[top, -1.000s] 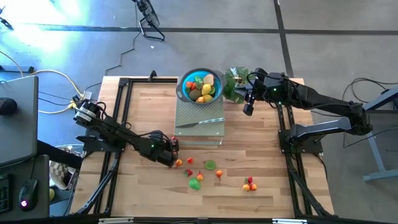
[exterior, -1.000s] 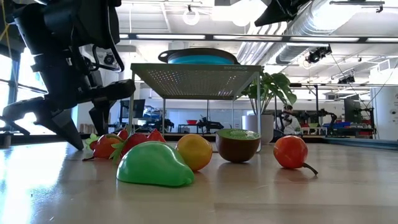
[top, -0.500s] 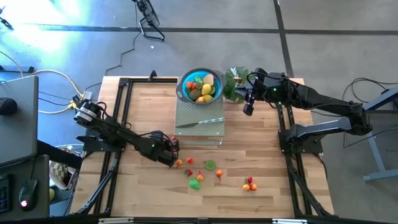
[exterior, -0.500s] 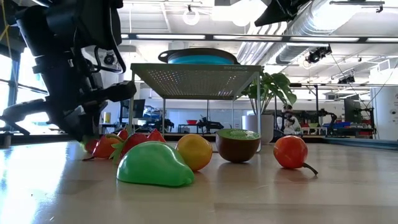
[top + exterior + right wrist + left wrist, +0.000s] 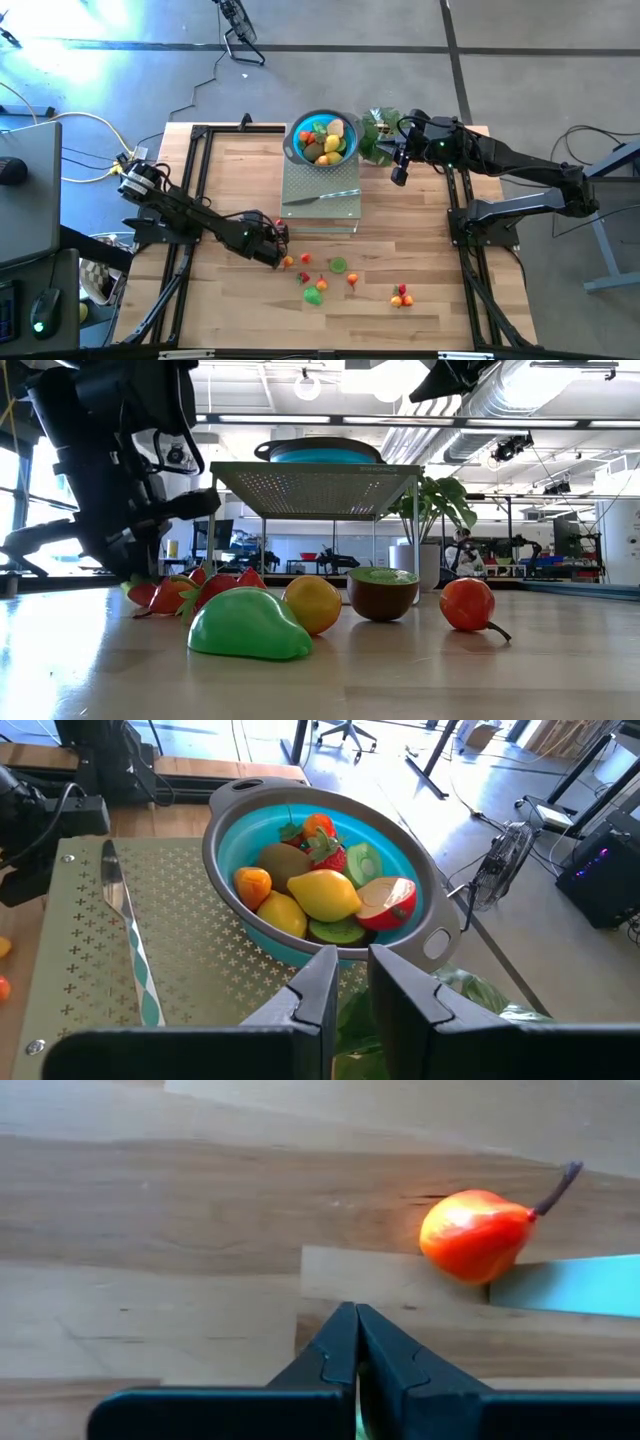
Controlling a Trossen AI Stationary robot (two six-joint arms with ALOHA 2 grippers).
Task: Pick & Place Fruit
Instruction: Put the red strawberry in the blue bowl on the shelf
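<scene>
Several small toy fruits lie on the wooden table near its front, among them a green pear (image 5: 248, 625), a yellow-orange fruit (image 5: 312, 603), a half kiwi (image 5: 383, 592) and a red-orange fruit (image 5: 467, 603). My left gripper (image 5: 278, 258) is down at the table by the leftmost fruits, tilted steeply, its fingers shut (image 5: 355, 1320) on the green leaves of one. An orange-red fruit with a stem (image 5: 475, 1235) lies just past its tips, apart from them. The blue bowl (image 5: 225, 870) holds more fruit on a perforated metal stand (image 5: 320, 205). My right gripper (image 5: 352, 965) hovers high beside the bowl, its fingers a narrow gap apart, holding nothing.
A slim silver knife (image 5: 320, 196) lies on the stand in front of the bowl. A leafy green plant (image 5: 378, 135) stands right of the bowl, under my right arm. Two more small fruits (image 5: 402, 295) lie toward the front right. Black frames border both table sides.
My left gripper has shut without moving from its place; its fingers, spread at the leftmost fruit a second ago, now pinch its green leaves, and the orange-red fruit lies beside the tips. My right arm has kept still.
</scene>
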